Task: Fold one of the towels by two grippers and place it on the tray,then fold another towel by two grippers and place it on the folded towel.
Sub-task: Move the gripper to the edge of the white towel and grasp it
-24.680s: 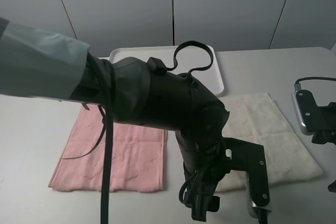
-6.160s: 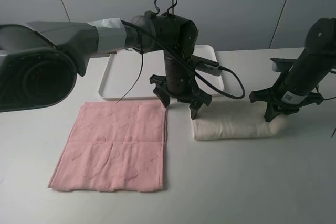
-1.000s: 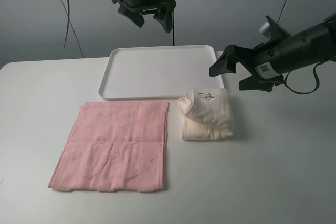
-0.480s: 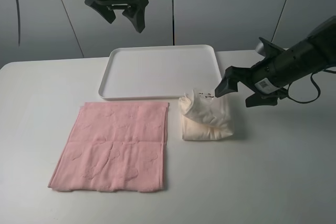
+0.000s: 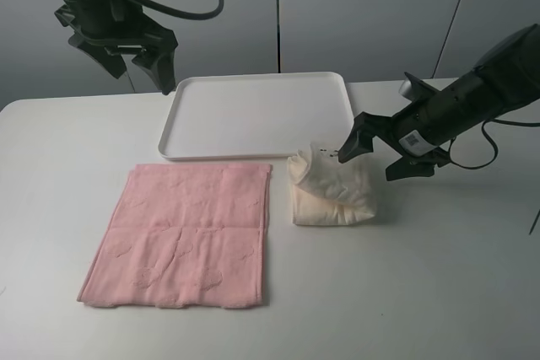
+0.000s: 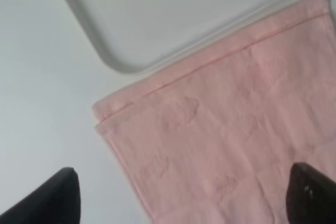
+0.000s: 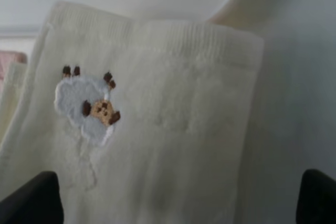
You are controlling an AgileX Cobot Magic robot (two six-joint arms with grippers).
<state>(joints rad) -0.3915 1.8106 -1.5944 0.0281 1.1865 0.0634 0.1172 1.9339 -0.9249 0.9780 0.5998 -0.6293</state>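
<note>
Right arm reaches in low and stretched out. The right gripper point(image 5: 377, 156) is spread wide and empty, its tips angled down just over the far edge of the folded cream towel point(image 5: 333, 196); the sheep patch point(image 7: 86, 108) sits between the fingers. Can't tell if the tips touch it. Left arm is up high, left gripper point(image 5: 139, 69) also wide apart, holding nothing. White tray point(image 5: 253, 115) is below it toward the other arm. Flat pink towel point(image 5: 181, 233) is well below it.
</note>
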